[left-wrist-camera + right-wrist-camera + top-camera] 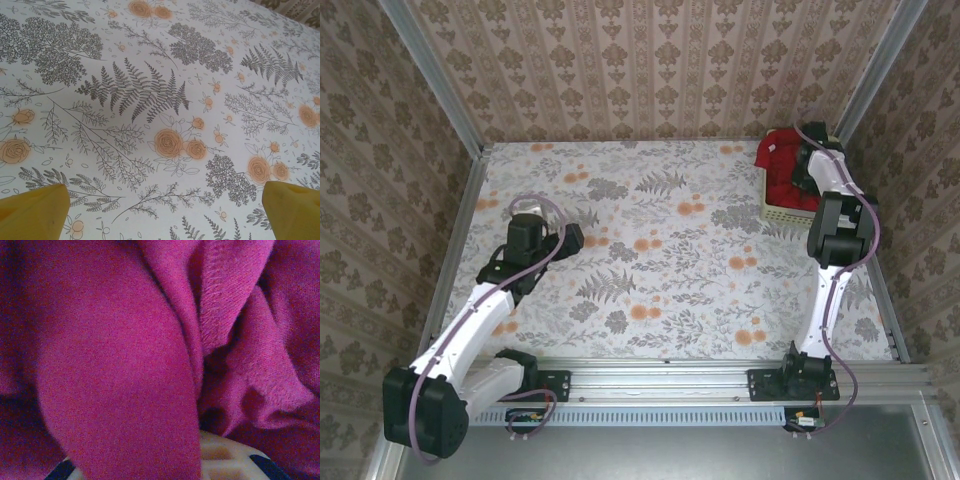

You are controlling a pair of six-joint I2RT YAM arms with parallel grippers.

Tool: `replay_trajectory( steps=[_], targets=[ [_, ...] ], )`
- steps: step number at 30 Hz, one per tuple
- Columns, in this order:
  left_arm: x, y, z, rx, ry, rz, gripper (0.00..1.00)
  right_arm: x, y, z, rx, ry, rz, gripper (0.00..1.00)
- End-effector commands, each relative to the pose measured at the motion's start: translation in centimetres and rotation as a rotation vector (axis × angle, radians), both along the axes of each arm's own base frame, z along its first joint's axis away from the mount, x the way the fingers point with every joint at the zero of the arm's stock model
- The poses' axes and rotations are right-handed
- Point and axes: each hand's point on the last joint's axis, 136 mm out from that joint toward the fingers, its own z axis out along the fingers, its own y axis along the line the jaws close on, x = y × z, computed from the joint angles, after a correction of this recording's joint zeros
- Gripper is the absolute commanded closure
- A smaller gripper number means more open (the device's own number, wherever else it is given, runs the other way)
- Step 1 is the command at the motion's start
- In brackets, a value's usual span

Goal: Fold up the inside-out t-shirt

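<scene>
The inside-out t-shirt [776, 160] is a crumpled red heap in the pale basket [790, 212] at the table's far right corner. My right gripper [802, 172] is pushed down into that heap. In the right wrist view, folds of the t-shirt [115, 365] hang right in front of the camera and partly cover the fingers, with their pale ribs showing below. My left gripper [570, 236] hovers over the left part of the table. It stands open, its yellow fingertips [40, 207] wide apart above bare patterned cloth, nothing between them.
The floral tablecloth [660, 250] covers the table between the arms. Metal rails and patterned walls close off the left, far and right sides. The basket sits tight against the right rail [880, 280].
</scene>
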Motion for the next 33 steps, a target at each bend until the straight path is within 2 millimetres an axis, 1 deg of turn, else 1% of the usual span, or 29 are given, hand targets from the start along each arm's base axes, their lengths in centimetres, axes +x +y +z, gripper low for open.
replay_trajectory(
  steps=[1,6,11,15,22,25,28,29,30,31,33],
  targets=[
    [-0.6,0.7,-0.2,0.028,0.008,0.008,0.00,1.2,1.3,6.0,-0.092,-0.083,0.076,0.80],
    [-0.8,0.8,0.2,0.027,0.000,0.007,0.00,1.0,3.4,13.4,-0.227,-0.204,0.125,0.85],
    [-1.2,0.8,0.7,0.021,-0.007,0.003,0.00,-0.4,5.5,20.3,-0.337,-0.337,0.136,0.90],
    [-1.4,0.8,0.8,0.017,-0.009,-0.003,0.00,-2.0,7.7,25.4,-0.406,-0.443,0.139,0.93],
    [-1.7,0.6,1.1,0.010,-0.012,-0.013,0.00,-5.0,11.3,33.2,-0.483,-0.624,0.170,0.95],
    [-1.8,0.6,1.3,0.007,-0.017,-0.016,0.00,-6.7,13.1,37.4,-0.488,-0.716,0.207,0.95],
    [-1.9,0.6,1.6,0.004,-0.025,-0.017,0.00,-8.1,15.9,41.3,-0.493,-0.797,0.284,0.95],
    [-2.0,0.7,1.8,0.002,-0.028,-0.016,0.00,-8.5,17.2,42.5,-0.490,-0.823,0.320,0.95],
    [-2.0,0.7,1.8,0.002,-0.031,-0.016,0.00,-8.8,18.8,43.6,-0.482,-0.851,0.365,0.95],
    [-2.1,0.7,1.9,0.000,-0.033,-0.016,0.00,-9.0,20.1,44.4,-0.474,-0.869,0.405,0.95],
    [-2.1,0.7,2.2,-0.003,-0.039,-0.014,0.00,-9.5,23.6,45.8,-0.451,-0.901,0.495,0.95]
  ],
)
